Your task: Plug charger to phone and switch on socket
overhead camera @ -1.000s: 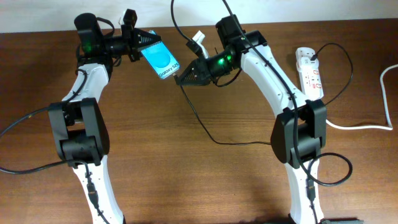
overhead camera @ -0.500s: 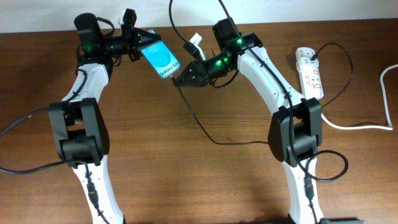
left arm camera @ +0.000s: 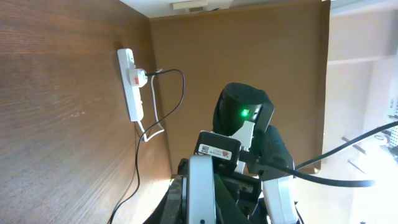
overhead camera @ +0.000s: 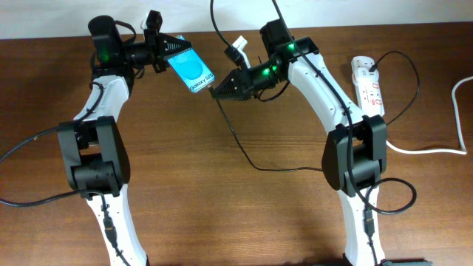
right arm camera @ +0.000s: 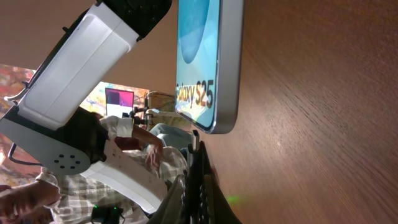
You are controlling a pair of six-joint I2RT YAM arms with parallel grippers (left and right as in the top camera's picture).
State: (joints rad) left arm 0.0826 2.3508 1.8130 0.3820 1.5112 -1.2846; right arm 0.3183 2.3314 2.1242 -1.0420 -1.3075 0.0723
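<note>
My left gripper (overhead camera: 171,49) is shut on the phone (overhead camera: 191,72) and holds it tilted above the table's back; its cyan screen shows "Galaxy S25". In the right wrist view the phone (right arm camera: 208,62) hangs just above the connector tip. My right gripper (overhead camera: 220,91) is shut on the charger near its connector tip (right arm camera: 195,142), which sits a short gap below the phone's bottom edge, not inserted. The black cable (overhead camera: 244,148) runs across the table to the plug (overhead camera: 372,70) in the white socket (overhead camera: 368,87) at the right. The left wrist view shows the phone's edge (left arm camera: 202,193) and the socket (left arm camera: 132,84).
The socket's thick white cord (overhead camera: 429,151) runs off the right edge. Both arm bases stand at the table's front. Black robot cables loop at the lower left (overhead camera: 22,148) and lower right (overhead camera: 399,196).
My right gripper with the connector tip shifted left toward the phone, then back slightly right. The left gripper and phone have not moved.
</note>
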